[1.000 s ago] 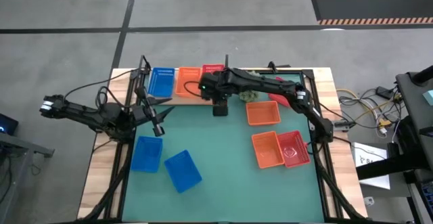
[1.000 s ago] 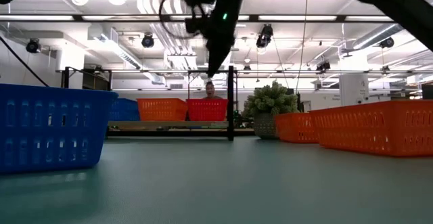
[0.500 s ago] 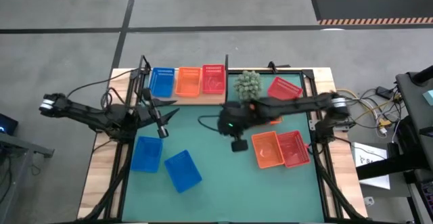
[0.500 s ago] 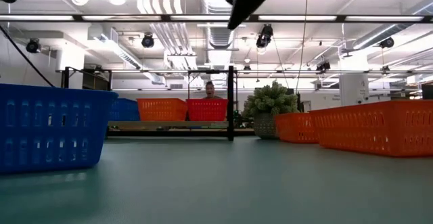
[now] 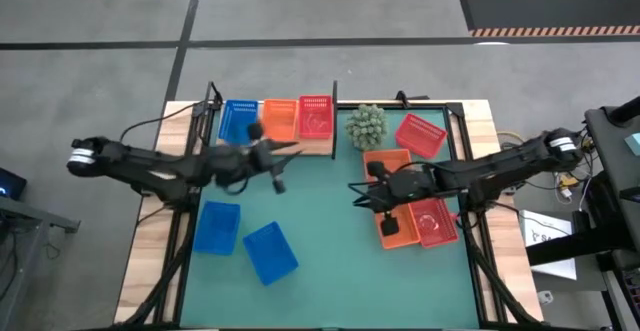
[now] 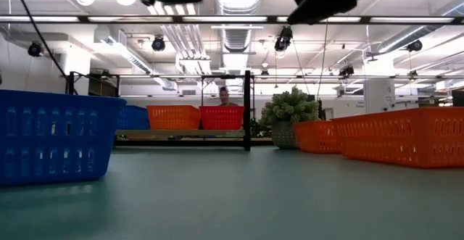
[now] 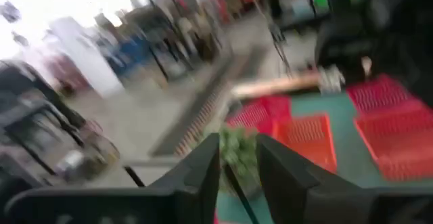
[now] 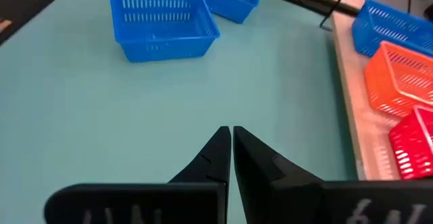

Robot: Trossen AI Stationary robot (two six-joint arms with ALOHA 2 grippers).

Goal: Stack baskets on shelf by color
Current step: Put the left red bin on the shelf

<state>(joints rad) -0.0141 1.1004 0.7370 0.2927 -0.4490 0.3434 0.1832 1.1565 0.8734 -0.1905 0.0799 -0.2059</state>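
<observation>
The shelf (image 5: 285, 143) is carrying one blue, one orange and one red basket as colour starters; the right gripper (image 5: 357, 193), jaws shut and empty, is hanging beside loose orange baskets (image 5: 395, 221), while the left gripper (image 5: 279, 179), jaws narrowly parted, is hovering before the shelf

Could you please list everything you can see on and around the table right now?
Blue baskets: three; one on the shelf's left end, two loose on the mat front left.
Orange baskets: three; one mid-shelf, two on the mat's right side.
Red baskets: three; one on the shelf's right end, one far right, one beside the front orange one.
Shelf: one, light wood, far edge.
Plant: one, green, right of the shelf.
Mat: one, green.
Left tool: above the mat by the shelf.
Right tool: shut, empty, mid-mat.
</observation>
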